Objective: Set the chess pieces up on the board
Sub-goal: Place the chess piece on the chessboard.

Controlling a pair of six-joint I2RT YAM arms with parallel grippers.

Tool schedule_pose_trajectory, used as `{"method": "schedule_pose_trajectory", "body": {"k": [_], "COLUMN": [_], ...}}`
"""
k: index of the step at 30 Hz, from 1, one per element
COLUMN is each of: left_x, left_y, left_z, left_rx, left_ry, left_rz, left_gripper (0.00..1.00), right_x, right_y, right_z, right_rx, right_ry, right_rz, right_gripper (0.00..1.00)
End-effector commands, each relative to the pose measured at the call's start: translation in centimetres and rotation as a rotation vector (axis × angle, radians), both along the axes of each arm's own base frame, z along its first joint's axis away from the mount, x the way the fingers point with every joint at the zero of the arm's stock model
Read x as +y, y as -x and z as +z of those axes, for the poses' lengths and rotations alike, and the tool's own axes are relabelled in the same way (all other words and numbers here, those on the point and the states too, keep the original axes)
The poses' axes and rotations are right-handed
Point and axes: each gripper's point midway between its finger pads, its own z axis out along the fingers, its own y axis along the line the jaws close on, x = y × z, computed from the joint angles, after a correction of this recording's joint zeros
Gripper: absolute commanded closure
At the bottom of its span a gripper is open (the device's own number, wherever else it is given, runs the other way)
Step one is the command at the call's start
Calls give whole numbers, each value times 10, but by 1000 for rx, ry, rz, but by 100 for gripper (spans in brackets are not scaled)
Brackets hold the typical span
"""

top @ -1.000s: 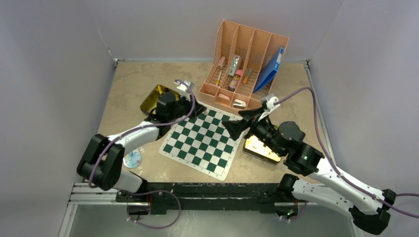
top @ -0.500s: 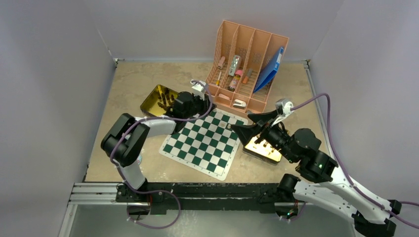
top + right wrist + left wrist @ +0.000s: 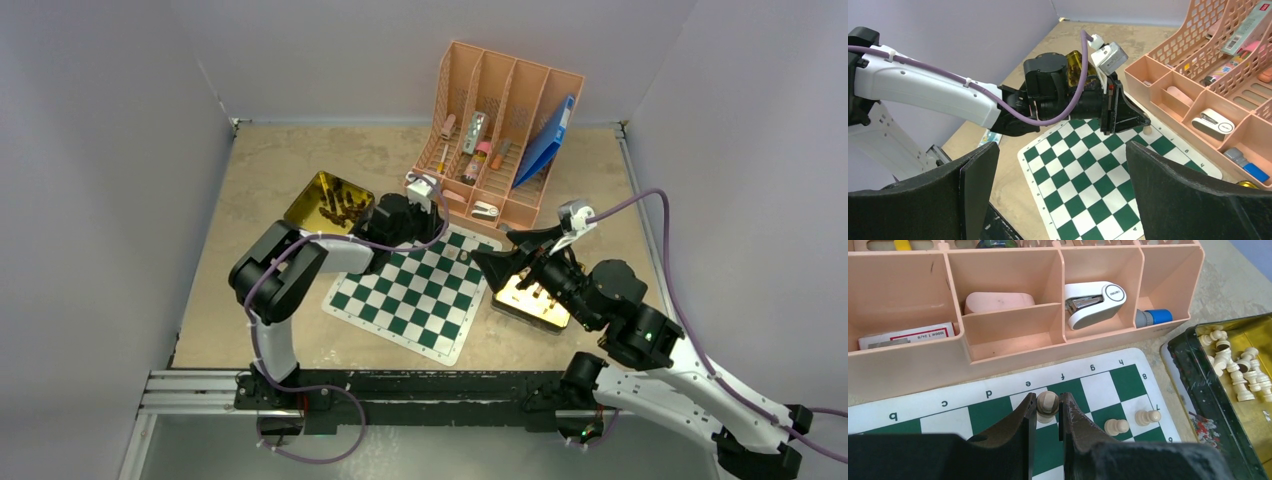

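At board [image 3: 1098, 390] row nearest worktop's far edge | left gripper [image 3: 1048, 401] clamps 1 pale chess piece [image 3: 1047, 409] upright, likely for square seating | right gripper [image 3: 1062, 165] spread wide, empty

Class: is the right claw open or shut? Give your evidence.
The right claw is open: its fingers stand far apart in the wrist view, nothing held between them.

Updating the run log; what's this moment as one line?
left fingers: shut on tan chess piece, at board edge by organizer | right fingers: open, empty | on board: two other tan pieces
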Motion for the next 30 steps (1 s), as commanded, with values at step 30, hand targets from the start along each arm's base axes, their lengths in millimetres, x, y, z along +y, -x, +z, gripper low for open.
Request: {"method": "schedule_pose_trajectory", "body": {"k": [30], "left_x": [19], "left_y": [-37], "left_z": [1], "left_rx": [-140], "left_ry": [-102], "left_rz": [158], "left_gripper": [100], "right_x": [-4], "right_y": [-13], "right_z": [0], "right_rx": [-36], "right_ry": [37], "right_rz": [-62], "right_gripper": [1]}}
